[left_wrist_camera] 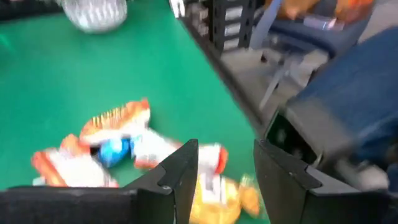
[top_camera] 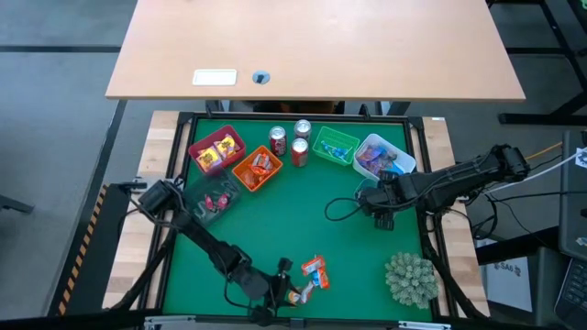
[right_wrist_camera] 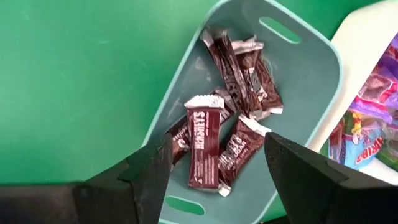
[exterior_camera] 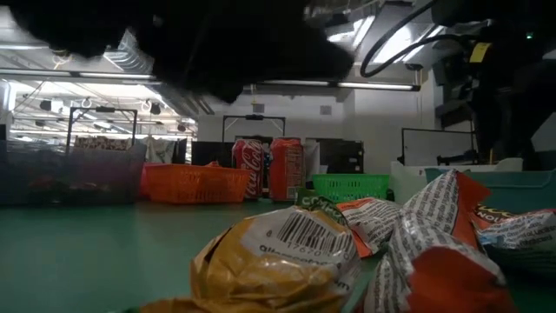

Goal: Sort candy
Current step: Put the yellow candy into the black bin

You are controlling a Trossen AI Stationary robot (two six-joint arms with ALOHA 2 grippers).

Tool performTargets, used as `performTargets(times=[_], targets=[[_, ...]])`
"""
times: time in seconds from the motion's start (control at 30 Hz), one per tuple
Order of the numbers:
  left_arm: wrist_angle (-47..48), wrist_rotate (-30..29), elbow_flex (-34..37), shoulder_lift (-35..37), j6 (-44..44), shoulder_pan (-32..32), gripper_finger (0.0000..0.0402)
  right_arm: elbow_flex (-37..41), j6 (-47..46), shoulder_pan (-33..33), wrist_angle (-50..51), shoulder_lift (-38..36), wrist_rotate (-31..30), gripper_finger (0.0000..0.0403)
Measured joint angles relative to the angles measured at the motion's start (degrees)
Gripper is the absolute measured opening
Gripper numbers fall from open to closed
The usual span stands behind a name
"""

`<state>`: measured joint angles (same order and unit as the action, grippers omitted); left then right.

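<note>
Loose candy (top_camera: 313,269) lies near the table's near edge: orange-and-white wrappers (left_wrist_camera: 117,118), a blue sweet (left_wrist_camera: 112,150) and a yellow wrapper (left_wrist_camera: 219,200). My left gripper (left_wrist_camera: 226,177) stands open low over this heap (top_camera: 282,290), and the yellow wrapper shows in the gap between its fingers. At the right, my right gripper (right_wrist_camera: 217,146) points down, open, over a teal bin (right_wrist_camera: 311,68). Several dark brown wrapped bars (right_wrist_camera: 202,146) lie on that bin's floor.
Along the far side stand a red bin (top_camera: 217,149) with yellow sweets, an orange bin (top_camera: 257,169), a dark bin (top_camera: 215,197), red soda cans (top_camera: 300,151), a green bin (top_camera: 335,145) and a white bin (top_camera: 383,156). A spiky plant ball (top_camera: 410,278) sits near right.
</note>
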<state>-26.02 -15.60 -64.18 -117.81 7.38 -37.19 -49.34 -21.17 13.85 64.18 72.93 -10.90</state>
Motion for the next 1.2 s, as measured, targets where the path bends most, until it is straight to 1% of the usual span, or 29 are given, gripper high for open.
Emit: performTargets(times=[0.17, 0.3, 0.43, 0.6, 0.73, 0.87, 1.0, 1.2], targets=[[3.31, -1.39, 0.01, -0.66, 0.53, 0.02, 0.0144, 0.0, 0.0, 0.02, -0.15, 0.02, 0.02, 0.0253], [5.04, -1.8, 0.02, -1.14, 4.06, 0.04, 0.0144, 0.0, 0.0, 0.02, -0.21, 0.04, 0.01, 0.0253], [5.27, -1.61, 0.02, -1.19, 7.27, 0.04, 0.0144, 0.0, 0.0, 0.0, -0.24, 0.04, 0.02, 0.0253], [5.62, -1.19, 0.02, -1.19, 8.31, 0.04, 0.0144, 0.0, 0.0, 0.02, -0.25, 0.04, 0.01, 0.0253], [6.05, -1.14, 0.04, -1.19, 11.92, 0.05, 0.0144, 0.0, 0.0, 0.02, -0.26, 0.04, 0.0, 0.0253], [6.28, -1.28, 0.04, -1.19, 12.23, 0.15, 0.0144, 0.0, 0.0, 0.02, -0.26, 0.04, 0.0, 0.0253], [6.3, -1.24, 0.04, -1.19, 14.94, 0.3, 0.0144, 0.0, 0.0, 0.01, -0.28, 0.02, 0.0, 0.0253], [6.3, -1.26, 0.04, -1.19, 16.65, 0.3, 0.0144, 0.0, 0.01, 0.02, -0.26, 0.02, 0.0, 0.0253]])
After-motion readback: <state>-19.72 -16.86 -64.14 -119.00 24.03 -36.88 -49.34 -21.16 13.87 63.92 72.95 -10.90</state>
